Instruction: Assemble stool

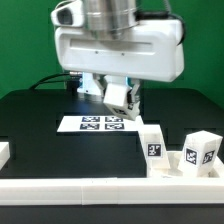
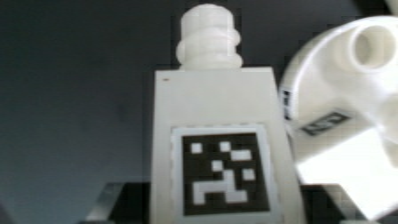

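Note:
My gripper (image 1: 120,97) is shut on a white blocky stool leg (image 1: 122,98) and holds it tilted above the black table, in front of the marker board. In the wrist view the leg (image 2: 217,120) fills the middle. Its threaded peg (image 2: 210,38) points away from me and its square tag (image 2: 222,168) faces the camera. The dark fingers (image 2: 135,203) press on both of its sides at the gripper (image 2: 222,207). The round white seat (image 2: 352,85) lies just beside the leg's peg end. In the exterior view the seat is at the front right, under the two standing legs.
The marker board (image 1: 100,123) lies flat at the table's middle. Two more tagged white legs (image 1: 152,141) (image 1: 200,151) stand at the exterior view's right, next to the long white border rail (image 1: 100,186) along the front. A white rail end (image 1: 5,152) sits at the left.

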{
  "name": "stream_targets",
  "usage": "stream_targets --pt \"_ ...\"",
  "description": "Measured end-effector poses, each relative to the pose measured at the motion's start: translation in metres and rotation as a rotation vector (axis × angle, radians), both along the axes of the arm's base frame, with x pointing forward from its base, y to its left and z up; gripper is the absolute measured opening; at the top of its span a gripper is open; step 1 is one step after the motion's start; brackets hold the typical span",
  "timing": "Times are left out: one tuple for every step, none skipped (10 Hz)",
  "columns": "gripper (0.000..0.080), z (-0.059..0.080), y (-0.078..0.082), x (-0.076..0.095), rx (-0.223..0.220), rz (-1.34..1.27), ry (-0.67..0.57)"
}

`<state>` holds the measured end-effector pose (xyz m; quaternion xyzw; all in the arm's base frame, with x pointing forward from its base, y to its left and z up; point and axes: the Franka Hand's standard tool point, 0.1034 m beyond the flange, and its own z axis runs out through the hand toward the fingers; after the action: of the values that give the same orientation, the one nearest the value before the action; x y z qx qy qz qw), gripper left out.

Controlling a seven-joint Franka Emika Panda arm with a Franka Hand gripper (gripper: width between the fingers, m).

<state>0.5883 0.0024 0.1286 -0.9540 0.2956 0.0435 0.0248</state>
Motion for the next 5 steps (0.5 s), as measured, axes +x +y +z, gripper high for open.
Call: stream_targets --pt "0.0337 0.001 0.013 -0.005 -0.012 -0.008 -0.059" --pt "0.0337 0.001 0.025 -0.011 -0.017 -0.025 -0.086" --pt "0.0338 0.001 0.037 -0.008 -0.037 -0.045 -0.155" --pt "0.0338 -0.002 0.042 -0.009 -0.044 -0.034 -0.187" --pt "0.0338 -0.002 0.047 -0.004 -0.052 -0.054 -0.249"
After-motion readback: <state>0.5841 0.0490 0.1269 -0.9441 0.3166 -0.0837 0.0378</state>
